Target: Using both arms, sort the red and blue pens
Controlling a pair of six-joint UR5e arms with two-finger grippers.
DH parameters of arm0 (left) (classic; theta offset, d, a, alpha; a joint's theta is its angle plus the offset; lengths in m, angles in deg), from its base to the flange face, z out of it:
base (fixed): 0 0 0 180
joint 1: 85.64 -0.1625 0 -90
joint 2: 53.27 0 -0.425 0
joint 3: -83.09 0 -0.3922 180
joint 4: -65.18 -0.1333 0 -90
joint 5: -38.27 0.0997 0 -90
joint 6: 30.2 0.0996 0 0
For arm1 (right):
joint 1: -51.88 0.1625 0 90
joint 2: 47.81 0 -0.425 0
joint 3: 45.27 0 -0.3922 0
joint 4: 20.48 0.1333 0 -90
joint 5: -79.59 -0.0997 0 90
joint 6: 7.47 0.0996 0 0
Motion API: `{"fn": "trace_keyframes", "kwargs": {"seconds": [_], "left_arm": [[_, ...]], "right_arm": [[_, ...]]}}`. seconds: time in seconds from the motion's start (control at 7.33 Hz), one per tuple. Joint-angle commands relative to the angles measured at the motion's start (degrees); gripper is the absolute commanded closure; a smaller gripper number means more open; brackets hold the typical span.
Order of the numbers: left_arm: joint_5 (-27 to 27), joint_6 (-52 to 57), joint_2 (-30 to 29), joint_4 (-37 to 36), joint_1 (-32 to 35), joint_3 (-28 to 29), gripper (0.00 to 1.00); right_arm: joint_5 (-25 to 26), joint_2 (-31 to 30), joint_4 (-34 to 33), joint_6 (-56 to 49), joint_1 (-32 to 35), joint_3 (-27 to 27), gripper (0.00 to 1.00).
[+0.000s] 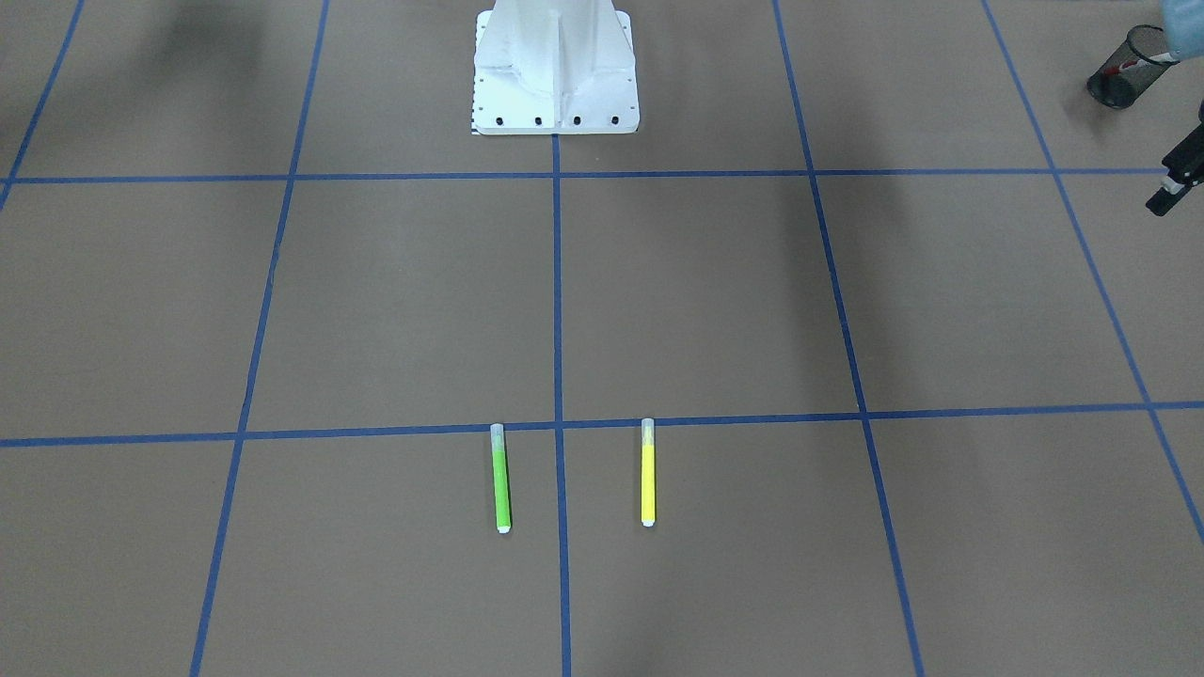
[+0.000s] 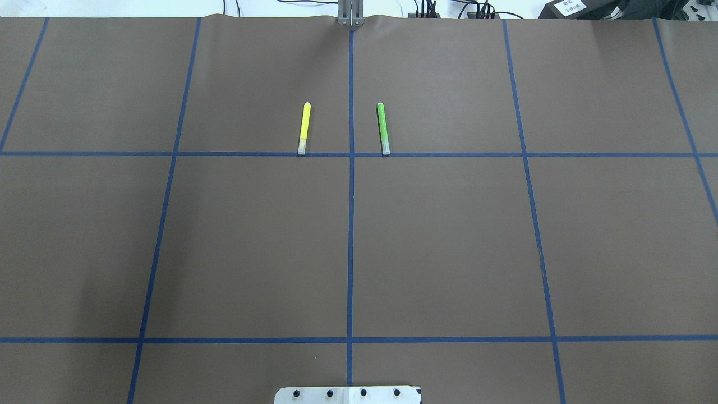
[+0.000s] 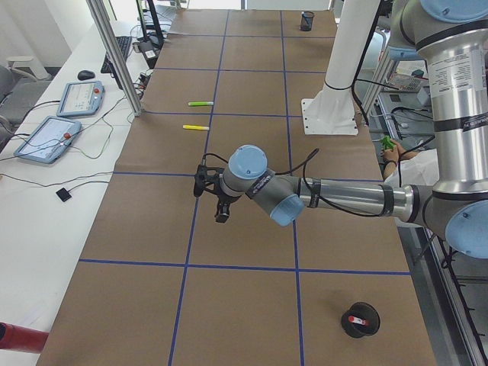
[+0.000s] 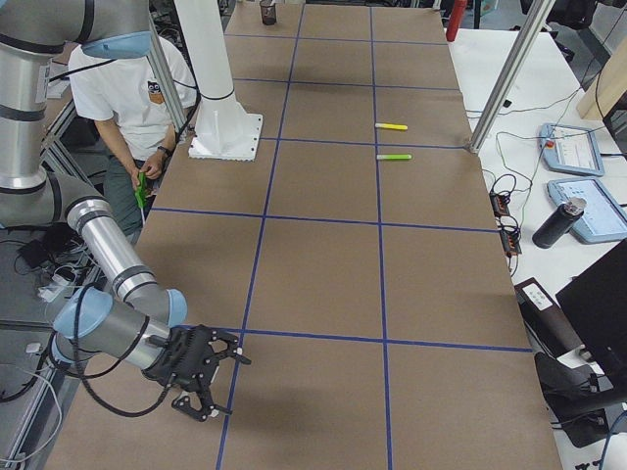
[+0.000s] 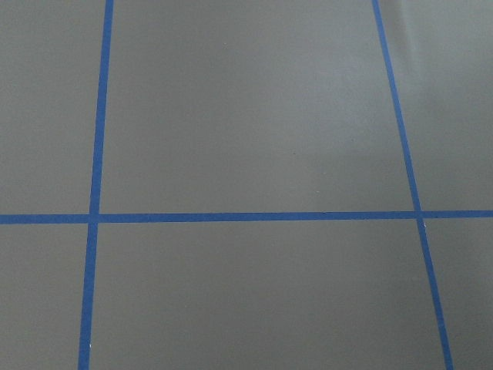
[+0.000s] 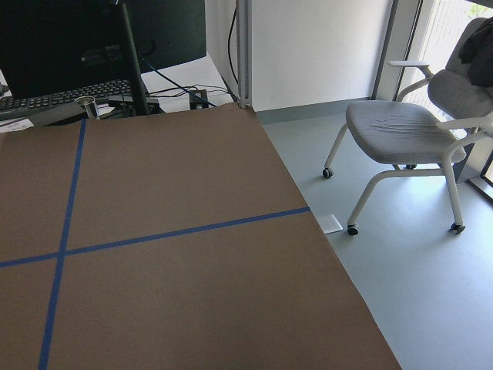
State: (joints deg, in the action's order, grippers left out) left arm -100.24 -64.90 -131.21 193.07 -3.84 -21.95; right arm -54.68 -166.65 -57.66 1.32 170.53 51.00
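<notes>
Red pen's in the cup, both arms out high over the table!
The white-barrelled red pen (image 3: 360, 319) leans inside the black mesh cup (image 3: 345, 325); the left arm (image 3: 351, 200) and right arm (image 4: 103, 245) hover at opposite ends.

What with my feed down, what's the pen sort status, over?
Left end effector, right end effector: hovering, open. Red pen in black mesh cup; blue pen unseen. Green marker, yellow marker lie far off.
</notes>
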Motion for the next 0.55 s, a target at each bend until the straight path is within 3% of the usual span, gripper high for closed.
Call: {"fn": "trace_keyframes", "kwargs": {"seconds": [0.0, 0.41], "left_arm": [[0.2, 0.1, 0.4, -0.4, -0.3, 0.4, 0.01], [0.5, 4.6, -0.6, -6.8, -0.6, 0.8, 0.02]], "right_arm": [[-0.6, 8.6, -15.2, 0.1, -11.5, 3.1, 0.00], [-0.3, 20.3, -32.1, 0.1, -24.0, 3.5, 0.00]]}}
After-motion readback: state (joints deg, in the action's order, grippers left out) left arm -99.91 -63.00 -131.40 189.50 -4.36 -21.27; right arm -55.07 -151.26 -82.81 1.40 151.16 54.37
